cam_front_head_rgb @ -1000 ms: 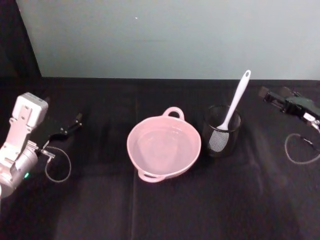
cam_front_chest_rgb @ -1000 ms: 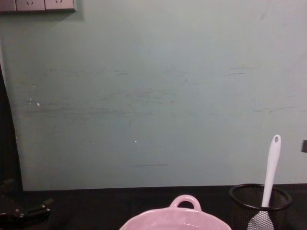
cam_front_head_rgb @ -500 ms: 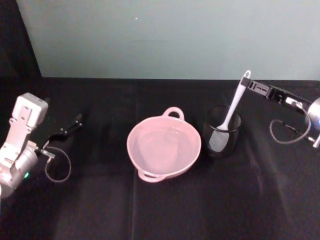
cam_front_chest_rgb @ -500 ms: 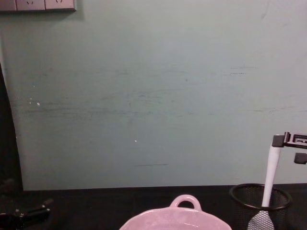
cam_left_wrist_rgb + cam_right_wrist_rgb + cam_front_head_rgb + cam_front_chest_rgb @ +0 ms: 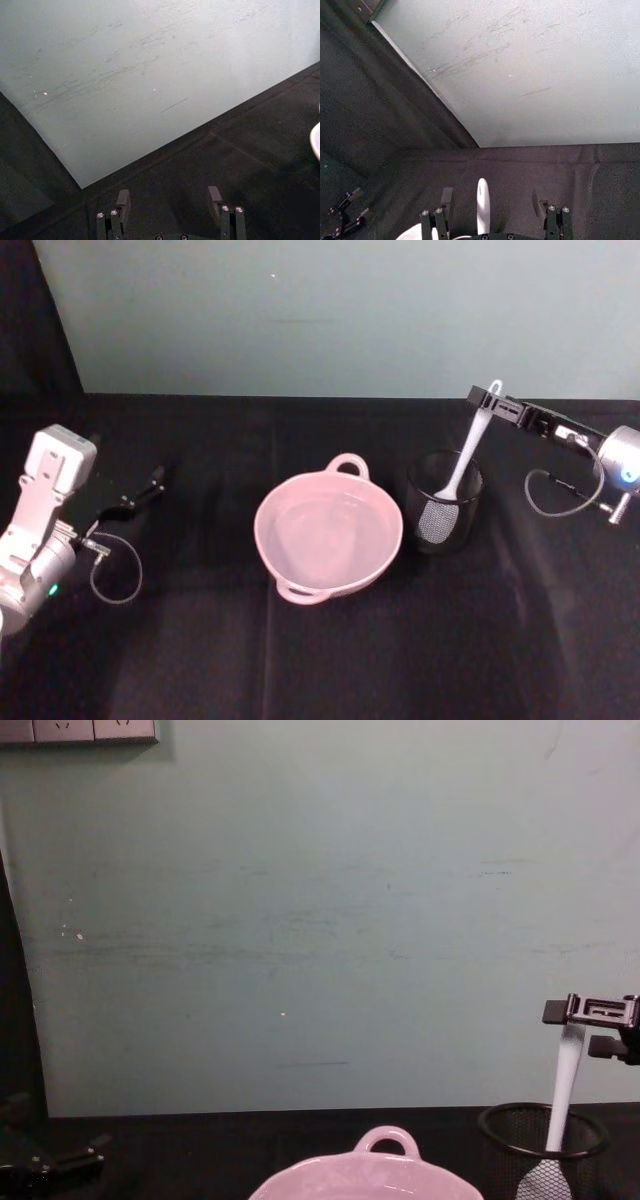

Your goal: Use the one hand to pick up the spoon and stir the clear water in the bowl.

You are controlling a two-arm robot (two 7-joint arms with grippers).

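**Open around the spoon handle, nothing gripped**

My right end effector (image 5: pixel 489 399) reaches in from the right side of the tabletop (image 5: pixel 400 660), held high above the black wire-mesh cup (image 5: pixel 443 502). Its fingers (image 5: pixel 447 199) are spread wide, one on each side of the top end of the spoon (image 5: pixel 462 465). In the right wrist view the white handle rises between them, nearer to one finger than the other, with a gap on both sides, so I have hold of nothing. From the chest view the finger ends sit level with the very tip of the handle.

The spoon stands tilted in the mesh cup, with its broad blade down inside and its slim handle leaning up and away to the right. The cup stands just to the right of the pale pink bowl (image 5: pixel 328 531), close beside it. The bowl sits near the middle of the tabletop, with one loop handle at its far rim and another at its near rim.

My left end effector (image 5: pixel 152 483) is parked low at the far left of the tabletop, well apart from the bowl. Its fingers are also spread, with nothing between them.
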